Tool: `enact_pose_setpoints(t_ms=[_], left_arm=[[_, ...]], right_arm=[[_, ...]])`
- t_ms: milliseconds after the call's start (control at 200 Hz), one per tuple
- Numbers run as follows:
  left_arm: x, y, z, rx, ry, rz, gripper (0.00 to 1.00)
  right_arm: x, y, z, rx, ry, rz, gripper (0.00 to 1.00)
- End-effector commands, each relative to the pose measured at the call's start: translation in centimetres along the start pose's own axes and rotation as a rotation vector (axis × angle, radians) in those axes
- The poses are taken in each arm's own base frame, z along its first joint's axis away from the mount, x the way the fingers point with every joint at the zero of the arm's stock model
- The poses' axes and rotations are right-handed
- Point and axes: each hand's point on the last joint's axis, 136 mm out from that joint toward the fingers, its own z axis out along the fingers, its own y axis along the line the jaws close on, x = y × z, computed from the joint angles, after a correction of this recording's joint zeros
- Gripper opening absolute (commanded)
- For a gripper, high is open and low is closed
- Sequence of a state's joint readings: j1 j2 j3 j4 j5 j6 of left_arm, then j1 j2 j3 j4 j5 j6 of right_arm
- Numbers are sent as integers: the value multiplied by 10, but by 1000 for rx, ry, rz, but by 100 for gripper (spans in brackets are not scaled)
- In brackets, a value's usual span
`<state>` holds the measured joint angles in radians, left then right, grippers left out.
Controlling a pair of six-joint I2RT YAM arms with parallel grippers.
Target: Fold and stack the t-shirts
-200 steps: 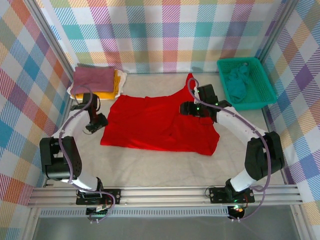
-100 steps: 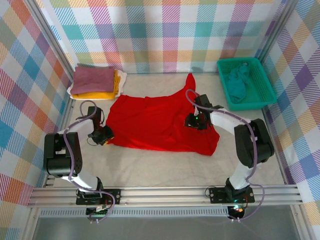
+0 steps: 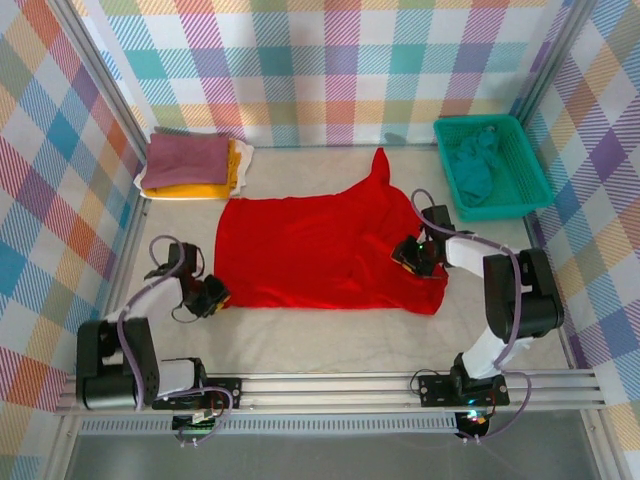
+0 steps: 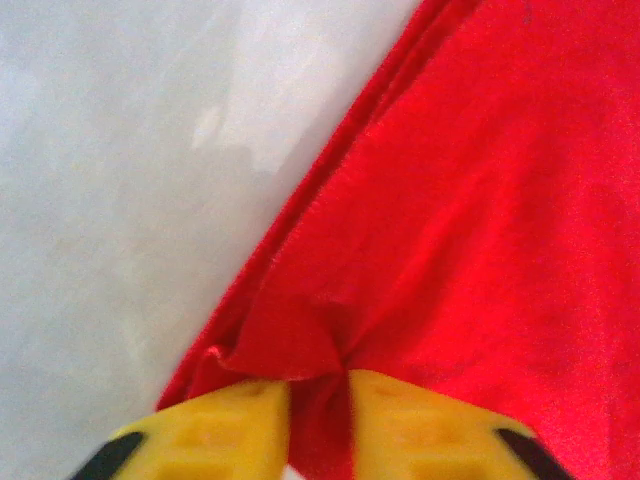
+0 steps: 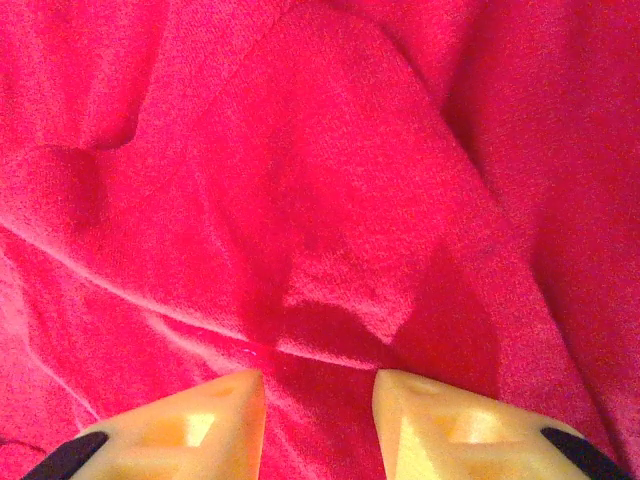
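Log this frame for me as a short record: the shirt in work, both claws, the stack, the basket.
shirt in work: red t-shirt, spread out on the table
left claw: closed on the red t-shirt's near left corner, cloth bunched between the fingers
right claw: fingers apart on the shirt's right part, a ridge of cloth just ahead; grip unclear
stack: mauve t-shirt on mustard t-shirt, far left corner
basket: teal basket, far right, teal t-shirt crumpled inside
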<state>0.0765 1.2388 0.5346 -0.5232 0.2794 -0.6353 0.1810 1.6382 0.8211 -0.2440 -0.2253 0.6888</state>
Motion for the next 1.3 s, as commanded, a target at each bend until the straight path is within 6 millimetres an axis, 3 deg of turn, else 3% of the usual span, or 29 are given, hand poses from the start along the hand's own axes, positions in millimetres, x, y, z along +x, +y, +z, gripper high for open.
enact_pose_setpoints(t_ms=[0,130,285,375,480,575,820,965,1130,1230,1295], left_arm=[[27,34,-18,-119,36,-133,19],[13,19,-48,-73,-71,-122,27],[-13,-2,-58,-89,-104,-16,29],[-29,-27,-58,-53,-137,53,30],[-32,-57,-48,-43,-135,152,31],[-27,-68,-31,-73,-107,206,31],[-22,-52,4,-140,-79,211,31],[-20,-44,13,-168,-62,214,32],[-20,-41,17,-177,-60,218,32],[-21,-41,18,-183,-62,221,32],[-22,-39,17,-191,-66,222,32]], right_arm=[[17,-21,-10,66,32,86,37],[-6,6,-43,27,-55,-18,38],[-29,55,-61,-63,-92,-244,42],[-33,71,-53,-41,-51,-388,45],[-39,69,-35,44,16,-431,48],[-44,65,-22,108,30,-447,54],[-34,79,9,168,106,-545,56],[-33,70,25,228,127,-547,52],[-36,65,32,256,117,-551,35],[-41,65,26,266,88,-549,16],[-45,67,19,271,62,-545,12]])
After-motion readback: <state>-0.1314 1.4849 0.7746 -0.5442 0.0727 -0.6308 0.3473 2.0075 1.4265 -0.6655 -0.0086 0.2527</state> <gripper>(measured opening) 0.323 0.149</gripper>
